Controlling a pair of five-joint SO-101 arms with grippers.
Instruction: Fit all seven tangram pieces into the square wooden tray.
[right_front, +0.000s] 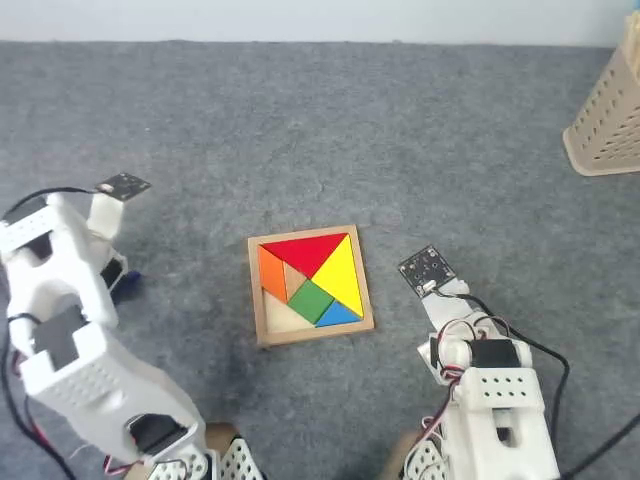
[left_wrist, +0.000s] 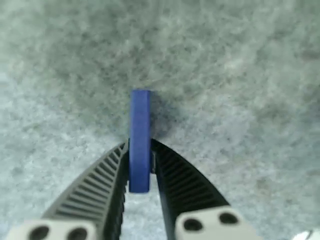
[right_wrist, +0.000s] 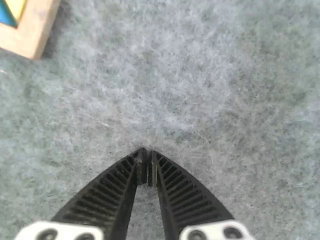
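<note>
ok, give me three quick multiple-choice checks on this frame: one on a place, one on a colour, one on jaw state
1. Where does the wooden tray lie in the high view?
A. Between the two arms
B. Against the back wall
C. Under the right arm

2. What colour is the piece in the left jaws?
A. Red
B. Blue
C. Green

3. How do the right jaws stand?
A. Wide open
B. Shut on a yellow piece
C. Shut with nothing between them

Answers:
1 A: the tray sits on the grey carpet with an arm on either side.
2 B: the left wrist view shows the piece is blue and clamped on edge.
3 C: the right wrist view shows the tips together over bare carpet.
</note>
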